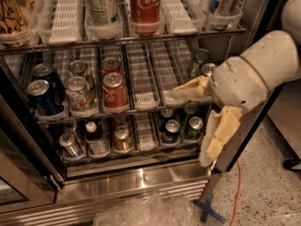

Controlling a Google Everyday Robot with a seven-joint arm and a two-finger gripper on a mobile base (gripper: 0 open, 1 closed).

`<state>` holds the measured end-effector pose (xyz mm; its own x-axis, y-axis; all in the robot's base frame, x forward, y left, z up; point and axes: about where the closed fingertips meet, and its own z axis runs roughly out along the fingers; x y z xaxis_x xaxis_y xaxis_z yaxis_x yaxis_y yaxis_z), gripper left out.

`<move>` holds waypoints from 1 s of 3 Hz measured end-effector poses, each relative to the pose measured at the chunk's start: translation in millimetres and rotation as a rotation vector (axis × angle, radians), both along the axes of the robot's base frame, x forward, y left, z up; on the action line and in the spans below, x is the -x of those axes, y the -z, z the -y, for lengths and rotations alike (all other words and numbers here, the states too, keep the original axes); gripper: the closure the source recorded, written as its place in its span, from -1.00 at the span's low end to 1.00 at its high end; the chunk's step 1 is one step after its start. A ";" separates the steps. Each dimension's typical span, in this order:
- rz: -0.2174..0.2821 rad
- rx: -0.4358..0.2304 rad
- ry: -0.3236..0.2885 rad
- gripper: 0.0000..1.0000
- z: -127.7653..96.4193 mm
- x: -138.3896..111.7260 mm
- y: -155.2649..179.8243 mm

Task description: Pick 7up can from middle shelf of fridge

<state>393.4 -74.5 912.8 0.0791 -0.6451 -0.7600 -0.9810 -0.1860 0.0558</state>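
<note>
Counting along the middle shelf [141, 79] of the fridge [141, 178] gives two blue cans [38, 97] at its left edge, the 7up can [80, 94] at the front edge of the next lane with one pale can behind it, two cola cans [114, 91], and two cans by the right edge, one dark green. At the shelf's front right corner hangs the gripper [188, 127], fingers spread wide, well apart from the 7up can. Below lies speckled floor [263, 192] with one orange cable [237, 187].

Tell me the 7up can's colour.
7up can: pale silver-white, green markings, camera view; gripper open at its right.
</note>
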 end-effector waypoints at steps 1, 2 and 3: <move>0.006 -0.215 -0.093 -1.00 -52.3 13.0 -13.2; 0.007 -0.214 -0.092 -1.00 -52.3 12.9 -13.0; -0.016 -0.244 -0.076 -1.00 -53.5 17.0 0.1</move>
<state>376.4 -21.1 912.7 0.1073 -0.4353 -0.8939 -0.9629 -0.2693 0.0156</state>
